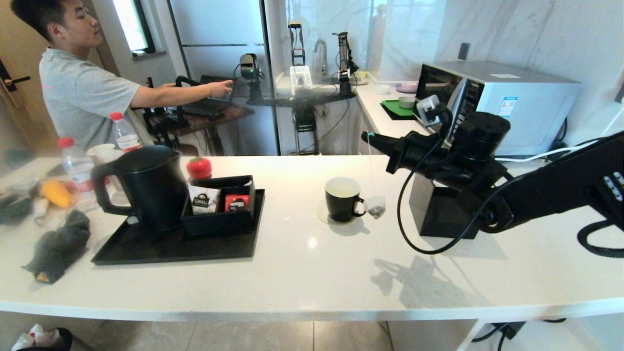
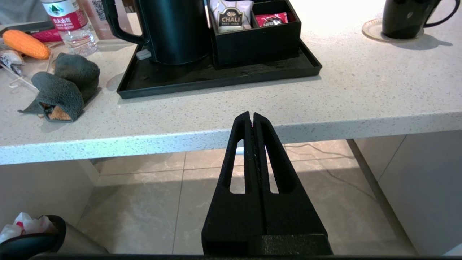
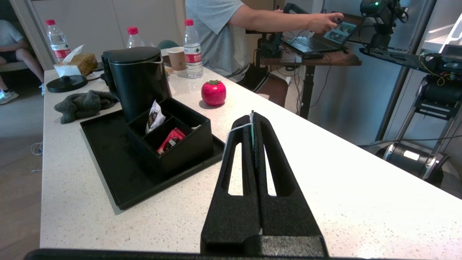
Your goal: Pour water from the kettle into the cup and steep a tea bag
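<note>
Head view: the right gripper (image 1: 365, 136), pressed together on the string (image 1: 371, 170), hangs the tea bag (image 1: 376, 206) just beside the cup (image 1: 342, 198) on the counter (image 1: 312, 273). Farther left, the kettle (image 1: 148, 187) stands on the tray (image 1: 170, 246). The left gripper (image 2: 251, 117) sits closed below the counter's edge.

- The word "CHALI" in light letters on a dark round emblem stands on the white packet (image 2: 231, 16), which sits in one compartment of the black box (image 2: 258, 39) on the tray (image 2: 216, 77).
- The red packet (image 2: 271, 20) in the next compartment carries white print, but it is too small to read.
- The bottle label (image 2: 66, 18) is red with white Chinese characters and a small green mountain logo above them; I cannot read the characters surely.
- The microwave (image 1: 507, 105) has a white and blue sticker with print that cannot be read.
</note>
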{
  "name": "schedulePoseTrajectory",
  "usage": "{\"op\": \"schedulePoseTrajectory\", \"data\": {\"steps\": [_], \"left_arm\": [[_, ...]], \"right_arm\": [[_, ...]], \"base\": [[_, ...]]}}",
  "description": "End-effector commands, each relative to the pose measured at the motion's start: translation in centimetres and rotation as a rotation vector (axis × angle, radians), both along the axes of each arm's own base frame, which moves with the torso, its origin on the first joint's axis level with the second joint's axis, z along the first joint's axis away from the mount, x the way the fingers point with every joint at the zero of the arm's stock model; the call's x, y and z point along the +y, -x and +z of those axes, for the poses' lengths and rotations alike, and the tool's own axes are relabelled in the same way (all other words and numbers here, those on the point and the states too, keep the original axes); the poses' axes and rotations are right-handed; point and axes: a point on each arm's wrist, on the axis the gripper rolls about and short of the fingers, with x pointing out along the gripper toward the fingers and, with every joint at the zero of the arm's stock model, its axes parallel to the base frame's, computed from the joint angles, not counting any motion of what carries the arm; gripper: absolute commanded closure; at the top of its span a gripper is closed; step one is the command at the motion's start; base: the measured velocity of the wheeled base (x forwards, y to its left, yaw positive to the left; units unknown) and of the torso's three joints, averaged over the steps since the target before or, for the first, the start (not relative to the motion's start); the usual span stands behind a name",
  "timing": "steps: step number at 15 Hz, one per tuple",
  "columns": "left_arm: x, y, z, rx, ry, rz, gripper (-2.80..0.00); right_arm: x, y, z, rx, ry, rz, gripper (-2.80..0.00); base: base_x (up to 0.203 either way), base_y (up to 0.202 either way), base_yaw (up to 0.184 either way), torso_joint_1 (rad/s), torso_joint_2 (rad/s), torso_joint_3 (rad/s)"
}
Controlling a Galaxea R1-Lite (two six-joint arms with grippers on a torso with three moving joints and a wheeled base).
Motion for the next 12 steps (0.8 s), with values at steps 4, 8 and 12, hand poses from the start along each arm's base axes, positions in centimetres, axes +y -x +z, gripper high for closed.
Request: {"op": "schedulePoseTrajectory", "data": {"steps": [4, 8, 12], "left_arm": [[0.0, 0.0, 0.0, 0.0, -0.001, 0.0, 0.0], [0.0, 0.0, 0.0, 0.0, -0.001, -0.001, 0.0], [0.0, 0.0, 0.0, 0.0, -0.001, -0.002, 0.0]], "right_arm": [[0.6, -1.7, 0.5, -0.022, -0.009, 0.008, 0.0], [2.0, -2.1, -1.0, 0.015, 0.004, 0.032, 0.0], [3.0, -1.6, -3.2, 0.046, 0.017, 0.057, 0.0]], "base": [[0.0, 0.0, 0.0, 0.0, 0.0, 0.0], [0.0, 0.0, 0.0, 0.0, 0.0, 0.0], [0.0, 0.0, 0.0, 0.0, 0.0, 0.0]]}}
